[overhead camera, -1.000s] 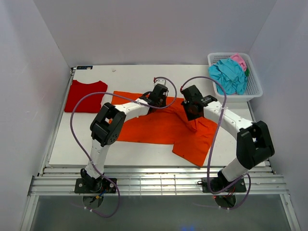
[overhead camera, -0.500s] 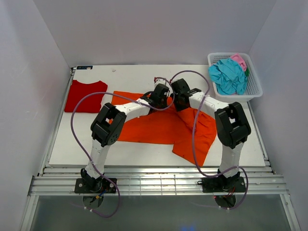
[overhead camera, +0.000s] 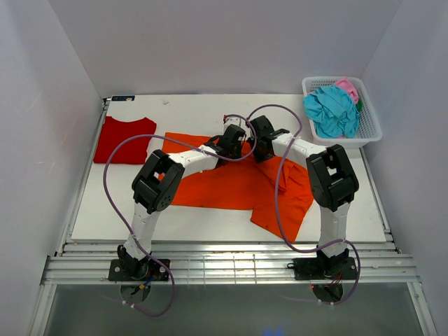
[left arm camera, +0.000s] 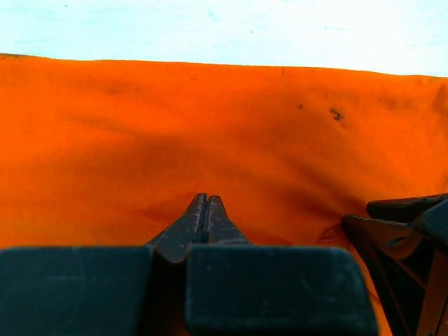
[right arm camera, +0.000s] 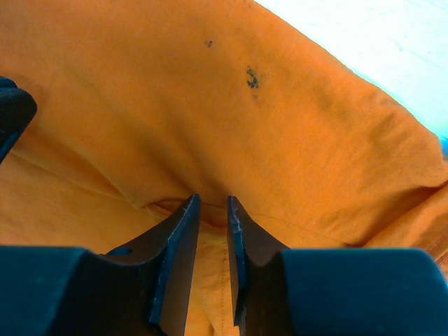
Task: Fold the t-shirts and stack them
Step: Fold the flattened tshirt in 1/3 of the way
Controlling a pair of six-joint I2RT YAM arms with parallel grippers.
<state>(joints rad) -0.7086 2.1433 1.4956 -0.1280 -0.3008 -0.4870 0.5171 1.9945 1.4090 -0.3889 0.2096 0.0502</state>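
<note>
Working on the orange shirt [overhead camera: 231, 185], spread rumpled across the middle of the tabletop [overhead camera: 196, 108], one lower corner hanging toward the near right. Holds the left tool over it near its far edge, shut tight, creases running in to the tips. Sets the right tool [right arm camera: 212, 201] just beside the left, jaws a narrow slot apart, tips down at a fold of the same cloth, nothing clamped between them. Shows a few dark specks [right arm camera: 252, 75] on the cloth beyond the tips. Has the red shirt [overhead camera: 124, 138] lying flat at the far left, just beside the orange one. Has a teal shirt [overhead camera: 329, 108] and a pink shirt [overhead camera: 348, 87] bundled in the white basket [overhead camera: 369, 129] at the far right corner.
</note>
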